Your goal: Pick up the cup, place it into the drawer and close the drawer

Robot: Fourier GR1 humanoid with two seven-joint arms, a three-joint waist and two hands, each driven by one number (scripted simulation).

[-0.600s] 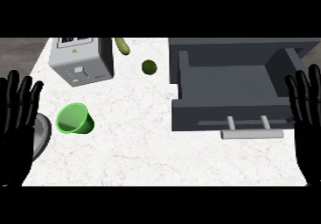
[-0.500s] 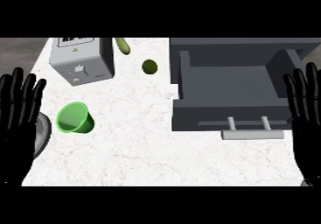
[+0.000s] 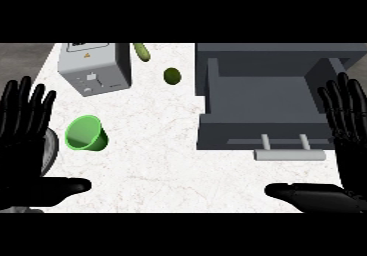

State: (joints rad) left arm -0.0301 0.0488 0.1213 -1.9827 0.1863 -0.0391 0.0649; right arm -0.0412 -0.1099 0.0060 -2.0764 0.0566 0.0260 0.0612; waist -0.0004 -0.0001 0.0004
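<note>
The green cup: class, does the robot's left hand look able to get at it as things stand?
Probably yes. The green cup stands upright just right of the open left hand, with the edge of a round grey dish between them.

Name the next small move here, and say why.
Probably bring the left hand rightward to the green cup: it stands upright on the counter, ungrasped, beside that hand's straight fingers. The drawer already stands open, and the right hand holds nothing.

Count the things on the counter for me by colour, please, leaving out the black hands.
Green: 3, the cup, a long vegetable, a small round one
Grey: 3, the open drawer, the boxy appliance, a round dish
Total: 6
</note>
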